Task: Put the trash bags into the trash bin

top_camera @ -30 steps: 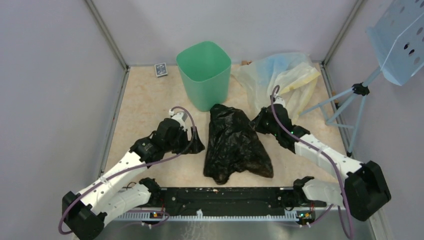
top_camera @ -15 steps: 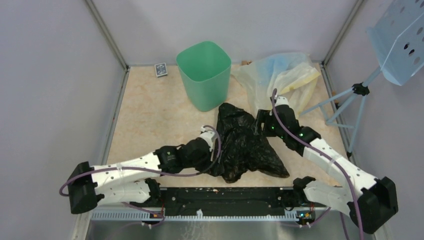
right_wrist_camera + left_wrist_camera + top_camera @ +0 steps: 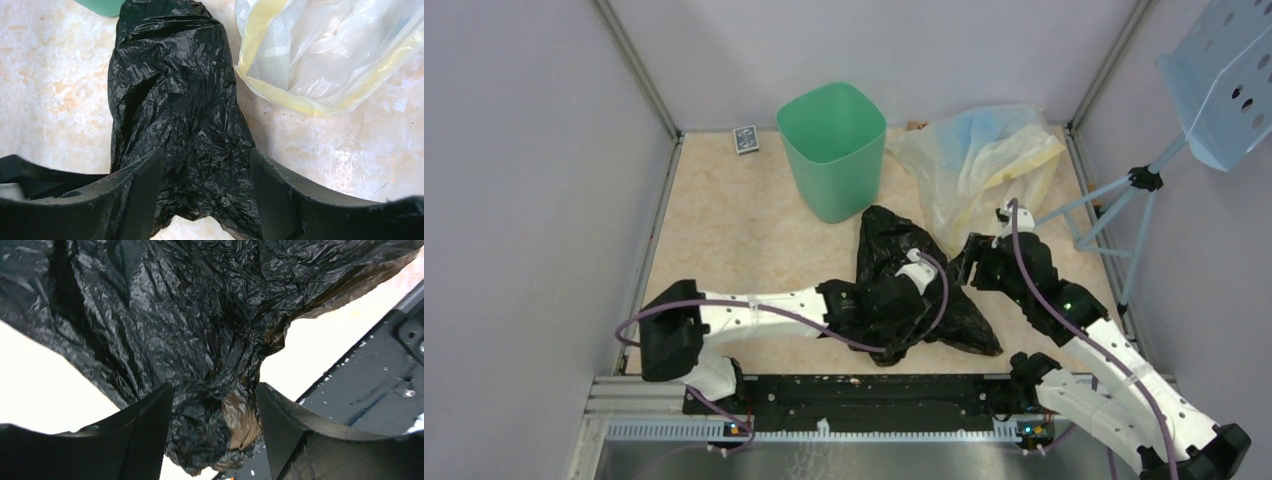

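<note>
The black trash bag (image 3: 889, 245) lies crumpled on the beige table, just in front of the mint-green trash bin (image 3: 832, 160), which stands upright. My left arm reaches across from the left. The left gripper (image 3: 924, 300) sits at the bag's near end. In the left wrist view its jaws (image 3: 215, 390) stand apart astride a bunched wad of the bag (image 3: 175, 315). My right gripper (image 3: 964, 270) hovers at the bag's right edge. It is open (image 3: 206, 152) above the bag (image 3: 170, 90), with the film lying loose between its fingers. A sliver of the bin (image 3: 100, 5) shows at the top.
A pale translucent yellowish-blue plastic heap (image 3: 984, 155) (image 3: 325, 55) lies right of the bin, close to the right gripper. A small dark card box (image 3: 745, 139) sits at the back left. A light-blue perforated panel (image 3: 1224, 80) on a tripod stands at the right. The black base rail (image 3: 864, 390) borders the near edge.
My left arm swung right, from the bag's left side to its near end, and its jaws narrowed. The right gripper opened and drew back to the right. The bag spread rightward.
</note>
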### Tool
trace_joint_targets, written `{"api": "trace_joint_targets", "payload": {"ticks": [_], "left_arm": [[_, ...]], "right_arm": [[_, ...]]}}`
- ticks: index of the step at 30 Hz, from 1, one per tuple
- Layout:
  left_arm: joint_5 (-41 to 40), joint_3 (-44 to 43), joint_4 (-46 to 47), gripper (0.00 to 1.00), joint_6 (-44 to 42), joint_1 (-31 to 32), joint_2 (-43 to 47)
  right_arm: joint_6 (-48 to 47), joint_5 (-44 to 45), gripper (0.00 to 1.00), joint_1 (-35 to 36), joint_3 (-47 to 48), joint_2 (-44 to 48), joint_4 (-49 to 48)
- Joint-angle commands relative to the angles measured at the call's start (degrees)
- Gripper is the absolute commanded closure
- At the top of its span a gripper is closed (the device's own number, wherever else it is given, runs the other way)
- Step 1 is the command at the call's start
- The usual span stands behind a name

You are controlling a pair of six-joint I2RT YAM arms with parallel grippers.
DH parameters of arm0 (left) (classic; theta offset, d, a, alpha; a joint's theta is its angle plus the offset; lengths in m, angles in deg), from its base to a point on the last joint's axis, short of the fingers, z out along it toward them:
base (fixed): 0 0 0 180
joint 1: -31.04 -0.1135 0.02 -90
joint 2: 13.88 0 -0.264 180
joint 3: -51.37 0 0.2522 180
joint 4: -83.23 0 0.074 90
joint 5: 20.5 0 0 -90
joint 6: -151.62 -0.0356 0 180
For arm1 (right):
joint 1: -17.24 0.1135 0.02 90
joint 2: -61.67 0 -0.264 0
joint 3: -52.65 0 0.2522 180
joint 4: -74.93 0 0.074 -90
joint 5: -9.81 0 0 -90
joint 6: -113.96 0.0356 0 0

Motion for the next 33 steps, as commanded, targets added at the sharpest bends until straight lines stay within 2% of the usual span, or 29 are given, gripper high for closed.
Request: {"api": "trace_joint_targets", "payload": {"ticks": [1,5,8,10,12,14,19,22,26,29,33], "left_arm": [[0.36,-3.05,3.5,0.32,-5.19,0.13,-5.57],[1.52,-5.72,3.0,0.34,-6.0,0.13,-11.53],[-0.47,-7.43,1.71,0.43,-5.67,0.13,-14.22],[-2.75,-8.4,0.63,0.61,-4.81,0.05,-15.46],[-5.15,-9.68,-1.12,0.85,-3.75,-0.04,-15.84],[-6.16,-10.67,-2.63,0.98,-3.32,-0.25,-14.91],[0.37,-11.03,-3.03,1.0,-1.32,-3.84,-9.37],[9.52,-10.68,-3.32,1.0,2.76,-9.61,-5.35],[23.15,-5.54,5.74,1.0,7.36,-18.0,1.98],[28.43,-3.99,11.38,1.0,9.94,-22.47,4.12],[32.94,-7.54,13.16,1.0,12.24,-26.37,2.02]], "right_arm": [[1.62,0.91,0.36,-0.02,-0.38,3.37,-0.27],[1.7,0.29,0.36,0.0,-0.87,5.49,-1.55],[1.63,0.12,0.36,0.02,-0.77,5.07,-1.57],[1.62,-0.64,0.37,0.03,-0.99,4.73,-1.57],[1.93,-2.23,0.38,0.03,-1.57,4.53,-1.57],[2.29,-4.22,0.38,0.0,-2.26,4.6,-1.37],[3.31,-8.24,0.38,-0.02,-2.35,3.99,0.42],[4.0,-14.25,0.38,0.07,0.09,2.38,1.38],[3.9,-22.07,0.29,0.18,3.15,0.29,2.58],[3.93,-22.57,0.28,0.65,6.01,-0.47,4.62],[5.3,-22.66,0.28,1.52,7.43,-0.57,4.59]]}}
